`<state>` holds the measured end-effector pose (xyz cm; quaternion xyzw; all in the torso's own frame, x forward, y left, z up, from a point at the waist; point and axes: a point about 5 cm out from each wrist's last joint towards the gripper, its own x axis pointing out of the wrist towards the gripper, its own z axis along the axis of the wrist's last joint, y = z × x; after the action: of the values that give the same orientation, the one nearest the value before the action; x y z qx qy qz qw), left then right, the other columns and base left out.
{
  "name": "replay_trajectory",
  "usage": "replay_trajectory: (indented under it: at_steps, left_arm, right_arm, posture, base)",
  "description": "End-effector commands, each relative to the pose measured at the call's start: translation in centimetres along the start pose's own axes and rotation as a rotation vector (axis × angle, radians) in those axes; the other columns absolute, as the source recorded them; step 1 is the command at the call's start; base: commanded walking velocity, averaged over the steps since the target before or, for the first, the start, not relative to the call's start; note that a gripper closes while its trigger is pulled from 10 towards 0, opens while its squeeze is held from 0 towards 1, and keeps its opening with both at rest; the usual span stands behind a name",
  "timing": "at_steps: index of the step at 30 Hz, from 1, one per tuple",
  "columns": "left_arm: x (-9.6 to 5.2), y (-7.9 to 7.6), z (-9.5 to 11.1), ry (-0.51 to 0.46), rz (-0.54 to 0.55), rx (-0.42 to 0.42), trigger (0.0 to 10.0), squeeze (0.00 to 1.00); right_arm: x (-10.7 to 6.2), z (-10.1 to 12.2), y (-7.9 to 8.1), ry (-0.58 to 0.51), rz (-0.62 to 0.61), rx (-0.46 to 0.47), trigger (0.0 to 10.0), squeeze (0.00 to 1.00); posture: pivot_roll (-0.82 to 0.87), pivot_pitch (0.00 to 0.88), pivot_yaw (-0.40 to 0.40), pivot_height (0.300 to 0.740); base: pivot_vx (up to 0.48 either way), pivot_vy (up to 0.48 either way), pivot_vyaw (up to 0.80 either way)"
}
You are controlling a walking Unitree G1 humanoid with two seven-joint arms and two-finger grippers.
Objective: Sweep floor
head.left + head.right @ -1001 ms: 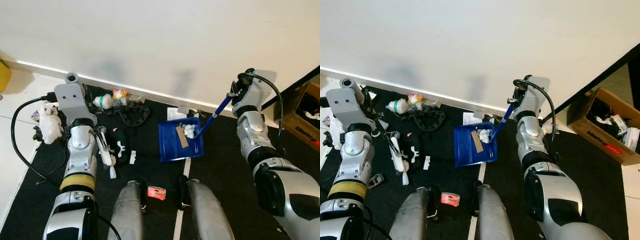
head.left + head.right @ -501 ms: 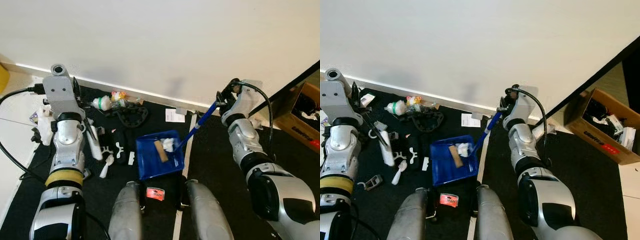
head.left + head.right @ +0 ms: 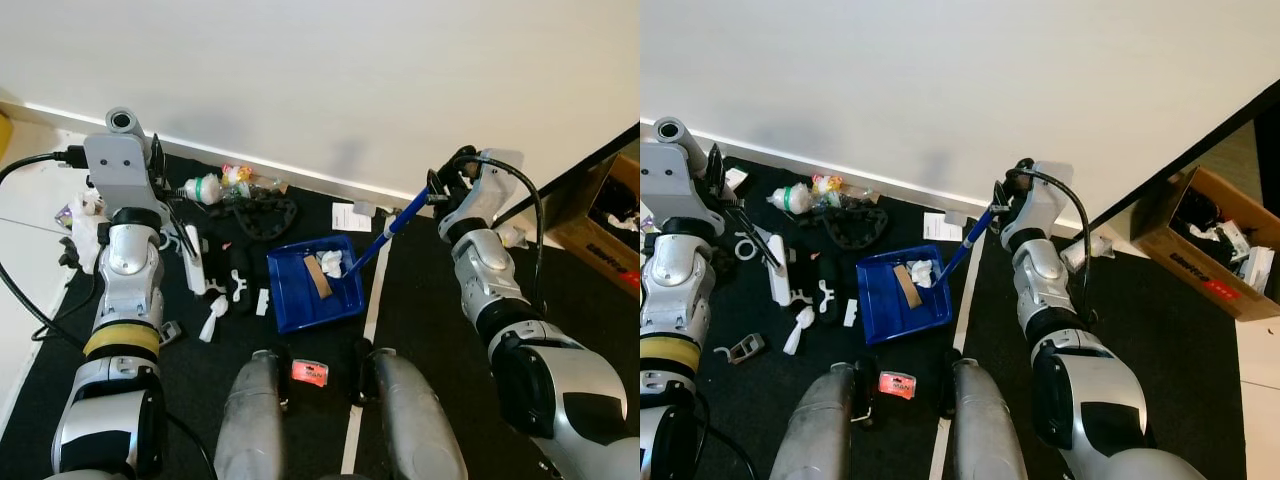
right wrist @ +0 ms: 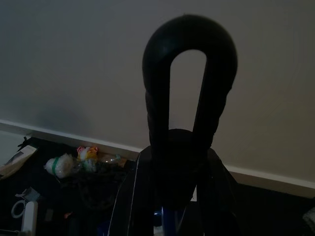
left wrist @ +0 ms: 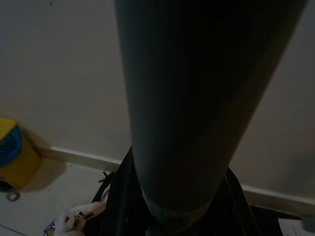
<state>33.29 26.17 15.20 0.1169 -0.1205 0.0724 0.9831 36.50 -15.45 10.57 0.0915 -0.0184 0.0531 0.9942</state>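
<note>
Dustpan (image 3: 312,294) mid-frame on black mat (image 3: 440,310), right claw (image 3: 437,190) gripping its blue handle; left claw (image 3: 172,205) seemingly clamped on brush (image 3: 192,268), centre-left.

No legible txt; red print on cardboard box (image 3: 1200,250) too small to read.

The head views were evenly and brightly lit and sharp, without motion blur; soft grey shadows fell on the white wall (image 3: 330,70) above the skirting; the black mat (image 3: 430,330) swallowed detail; both wrist views were dim and murky, the close handle (image 5: 192,98) there blurred, perhaps out of focus.
</note>
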Motion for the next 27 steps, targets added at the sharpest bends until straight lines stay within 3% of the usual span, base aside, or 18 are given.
replay_trajectory:
  at_steps: [1, 4, 17, 23, 27]
  left_arm:
    - [-0.7, -0.2, -1.1, 0.04, -0.015, 0.028, 10.0, 0.0]
    - [-0.7, -0.1, -1.1, 0.038, -0.017, 0.041, 10.0, 0.0]
    - [-0.4, 0.3, -1.0, 0.038, -0.022, 0.042, 10.0, 0.0]
    - [-0.4, -0.6, -1.2, 0.055, -0.04, 0.022, 10.0, 0.0]
    - [-0.4, -1.3, -1.3, 0.067, -0.082, 0.057, 10.0, 0.0]
  right_arm:
    - [-0.2, 0.6, -1.3, -0.041, -0.04, -0.002, 0.0, 0.0]
    - [-0.3, 0.6, -1.5, -0.042, -0.047, -0.001, 0.0, 0.0]
    - [-1.2, 0.2, -3.2, -0.039, -0.102, -0.007, 0.0, 0.0]
    - [-1.3, 0.1, -3.5, -0.043, -0.117, -0.008, 0.0, 0.0]
    - [-1.4, 0.1, -3.5, -0.043, -0.119, -0.007, 0.0, 0.0]
  posture:
    - [0.07, 0.321, -0.093, 0.74]
    - [0.07, 0.321, -0.092, 0.74]
    - [0.07, 0.298, -0.076, 0.74]
    - [0.07, 0.297, -0.076, 0.74]
    - [0.07, 0.296, -0.077, 0.74]
  base:
    - [0.0, 0.0, 0.0]
    - [0.0, 0.0, 0.0]
    - [0.0, 0.48, 0.0]
    - [0.0, 0.48, 0.0]
    - [0.0, -0.117, 0.0]
